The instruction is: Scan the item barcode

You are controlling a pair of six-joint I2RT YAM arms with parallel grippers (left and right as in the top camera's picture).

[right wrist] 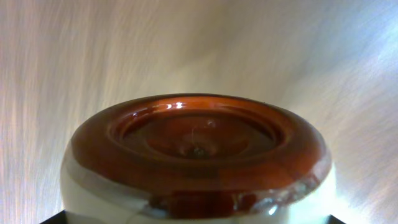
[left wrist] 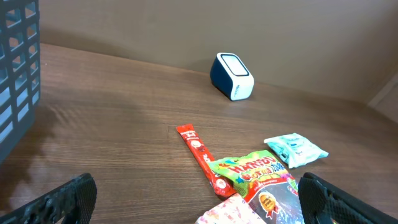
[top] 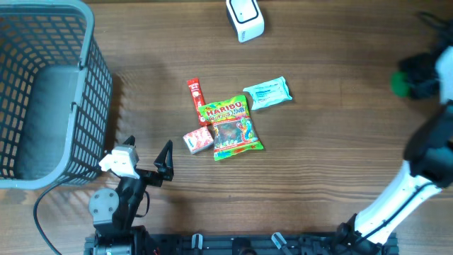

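1. Brown wood grain is covering the desk (top: 318,163), which is carrying a grey mesh basket (top: 92,92) at its left edge and a white and dark scanner (top: 245,18) at its far edge.
2. Four snacks are lying in a loose group mid-desk: a bright sweets bag (top: 232,127), a red stick (top: 196,99) touching its upper left corner, a pink packet (top: 199,139) at its lower left, and a pale pack (top: 268,93) just beside its upper right.
3. At the near left, beside the basket, the left claw (top: 148,146) is resting with its fingers spread wide apart and nothing between them. The snacks are lying ahead of it and to its right, near but apart from it.
4. Over at the desk's right edge, well apart from the snacks and the scanner, the right claw (top: 425,74) is showing only as a dark shape, with a green thing (top: 400,83) against its left side.
5. A round container (right wrist: 199,143) is filling the right wrist view, its glossy brown base facing the camera, its body pale, blurred wood behind it.
6. The container is sitting right up against the right claw, and though the fingers are hardly showing, the claw is gripping it.
7. I cannot tell whether the green thing belongs to the container.
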